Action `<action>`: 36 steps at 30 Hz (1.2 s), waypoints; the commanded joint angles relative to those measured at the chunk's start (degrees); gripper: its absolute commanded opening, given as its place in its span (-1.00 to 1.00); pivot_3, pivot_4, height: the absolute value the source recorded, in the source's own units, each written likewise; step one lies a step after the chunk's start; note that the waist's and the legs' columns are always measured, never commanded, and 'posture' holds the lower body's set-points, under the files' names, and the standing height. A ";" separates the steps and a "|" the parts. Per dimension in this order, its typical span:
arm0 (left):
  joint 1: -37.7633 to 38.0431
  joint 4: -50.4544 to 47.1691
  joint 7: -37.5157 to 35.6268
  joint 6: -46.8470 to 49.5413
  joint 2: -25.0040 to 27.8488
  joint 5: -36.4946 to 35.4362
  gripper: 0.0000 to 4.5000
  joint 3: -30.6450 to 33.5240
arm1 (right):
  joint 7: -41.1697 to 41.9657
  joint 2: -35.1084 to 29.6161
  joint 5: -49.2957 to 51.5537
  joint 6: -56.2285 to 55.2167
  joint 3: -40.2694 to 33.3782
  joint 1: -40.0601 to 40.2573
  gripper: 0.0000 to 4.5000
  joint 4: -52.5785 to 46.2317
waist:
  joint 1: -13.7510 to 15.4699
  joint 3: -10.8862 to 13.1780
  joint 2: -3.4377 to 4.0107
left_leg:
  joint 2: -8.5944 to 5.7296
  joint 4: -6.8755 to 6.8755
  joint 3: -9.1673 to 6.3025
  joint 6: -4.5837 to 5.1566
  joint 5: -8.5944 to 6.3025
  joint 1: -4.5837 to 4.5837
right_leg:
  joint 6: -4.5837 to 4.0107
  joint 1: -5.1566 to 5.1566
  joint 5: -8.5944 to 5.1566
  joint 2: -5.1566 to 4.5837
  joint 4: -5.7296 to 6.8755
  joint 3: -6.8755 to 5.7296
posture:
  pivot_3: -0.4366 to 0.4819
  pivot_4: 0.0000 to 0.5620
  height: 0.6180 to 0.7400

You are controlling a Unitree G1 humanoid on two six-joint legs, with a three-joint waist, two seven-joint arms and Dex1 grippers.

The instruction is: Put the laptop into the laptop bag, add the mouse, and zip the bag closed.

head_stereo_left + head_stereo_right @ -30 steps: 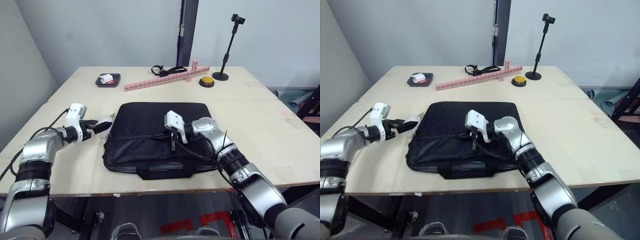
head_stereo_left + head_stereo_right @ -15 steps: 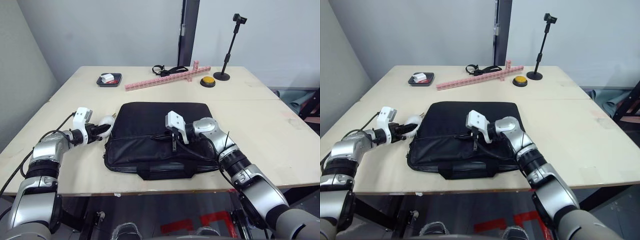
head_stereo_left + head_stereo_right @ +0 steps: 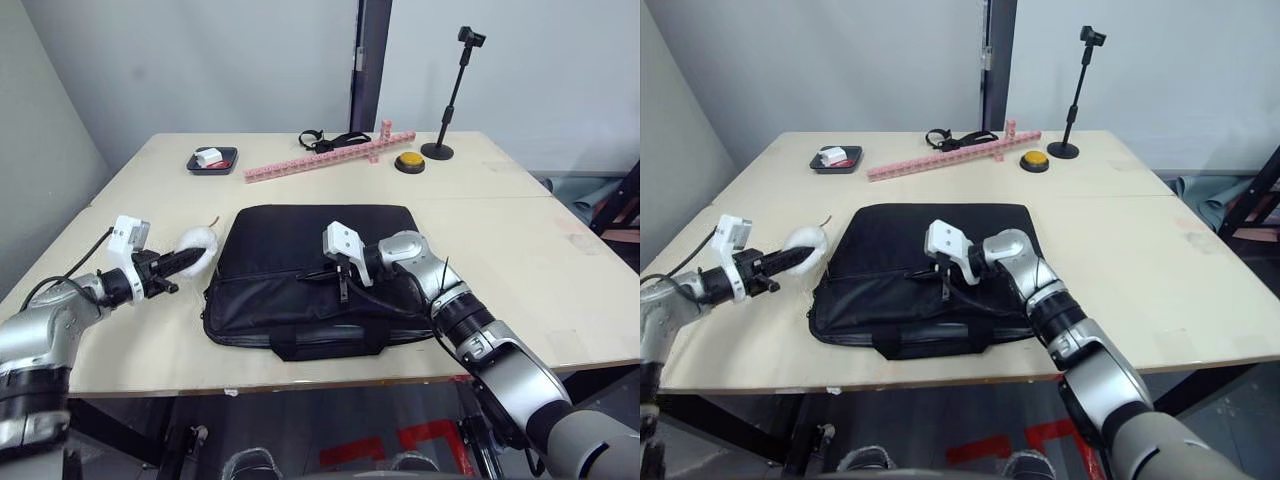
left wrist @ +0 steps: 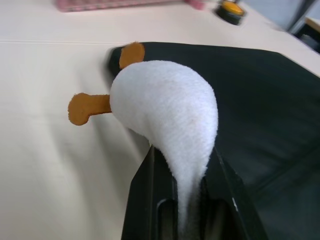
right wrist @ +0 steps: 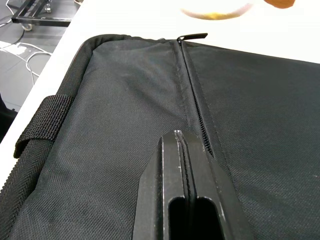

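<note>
**Left gripper clamps a white plush beside the bag; right gripper clenched over the zipper**

The laptop bag (image 3: 312, 277) lies flat on the counter (image 3: 520, 240), closer to the near edge than the far one, with its strap handle (image 3: 325, 342) toward the near edge. From what the right wrist view shows, its zipper (image 5: 192, 95) is closed along the stretch in sight, the pull tab (image 5: 192, 36) lying at the end of the track.

The right gripper (image 3: 343, 280) sits over the top panel of the bag, about the middle of it, its two black fingers (image 5: 182, 175) pressed together with nothing visible between them, right by the zipper line. Whether the tips touch the fabric I cannot tell.

The left gripper (image 3: 183, 262) is out past the bag's left side, near the counter's left edge, and grasps a white fuzzy egg-shaped lump (image 3: 197, 241). In the left wrist view the fingers (image 4: 145, 185) pinch the narrow end of this plush (image 4: 165, 107), and two small orange tabs (image 4: 87, 106) stick out from it. It is held just beside the bag's left far corner; whether it rests on the counter I cannot tell.

Along the far edge of the counter stand a small dark tray (image 3: 213, 160) with a white item in it, a long pink strip (image 3: 325, 157), a black strap (image 3: 330, 140), a yellow button (image 3: 410, 161) and a black stand (image 3: 448, 95).
</note>
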 commanded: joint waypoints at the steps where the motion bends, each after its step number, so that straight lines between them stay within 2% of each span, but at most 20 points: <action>1: 7.95 -13.18 -3.37 3.98 4.04 -5.08 -0.98 3.73 | -0.03 -0.71 -3.13 2.29 2.08 2.11 -1.00 5.20 | -0.16 0.00 -0.01 | 0.00 -0.12 0.01 0.00 0.00 -0.01 | 0.01 -0.07 -0.01 0.02 -0.03 -0.01 | -0.05 -0.47 1.00; 8: 22.74 -28.16 -8.46 5.88 7.90 -9.47 -0.98 5.32 | 0.22 0.33 -3.24 1.71 2.40 1.49 -1.00 6.87 | -0.48 0.01 0.02 | 0.00 -0.62 0.03 -0.03 -0.02 -0.01 | 0.10 -0.28 -0.06 0.08 -0.12 -0.02 | -0.05 -0.47 1.00; 11: 24.71 -31.17 -8.72 7.50 8.58 -12.00 -0.98 4.70 | 0.39 0.63 -3.38 1.34 2.61 1.34 -1.00 7.19 | -0.55 0.01 0.01 | 0.00 -0.76 0.03 -0.05 -0.03 -0.04 | 0.21 -0.39 -0.12 0.10 -0.11 -0.02 | -0.05 -0.47 1.00; 15: 25.96 -34.58 -9.71 7.94 9.61 -12.72 -0.98 0.87 | 0.51 1.21 -3.18 1.75 2.64 1.13 -1.00 7.26 | -0.77 0.01 0.01 | 0.00 -0.91 0.03 -0.06 -0.03 -0.08 | 0.22 -0.57 -0.11 0.20 -0.10 0.05 | -0.05 -0.47 1.00; 19: 23.27 -36.84 -10.09 6.56 10.10 -11.57 -0.98 -5.92 | 0.03 1.72 -3.50 1.38 2.55 0.45 -1.00 8.54 | -0.94 0.01 0.03 | 0.00 -0.92 0.04 -0.07 -0.03 -0.07 | 0.22 -0.62 -0.12 0.24 -0.11 0.11 | -0.05 -0.47 1.00; 25: 14.53 -35.25 -10.09 3.76 8.30 -8.17 -0.98 -17.48 | -1.70 2.77 -3.99 -0.01 2.14 -0.58 -1.00 11.49 | -1.31 0.00 0.04 | 0.00 -0.92 0.07 -0.09 -0.02 -0.03 | 0.21 -0.63 -0.10 0.25 -0.08 0.14 | -0.05 -0.47 1.00; 31: 6.45 -32.76 -10.86 0.60 4.65 -3.81 -0.98 -27.88 | -3.73 3.92 -4.53 -1.58 1.54 -2.18 -1.00 14.79 | -1.61 -0.01 0.06 | 0.00 -0.91 0.09 -0.10 -0.01 0.02 | 0.18 -0.62 -0.09 0.25 0.02 0.17 | -0.05 -0.47 1.00; 36: -0.44 -25.66 -11.42 -5.05 -0.78 3.22 -0.98 -35.51 | -5.71 5.74 -5.22 -2.53 0.61 -4.37 -1.00 18.70 | -1.70 -0.04 0.11 | 0.00 -0.91 0.09 -0.10 -0.01 0.05 | 0.12 -0.61 -0.05 0.24 0.07 0.18 | -0.05 -0.47 1.00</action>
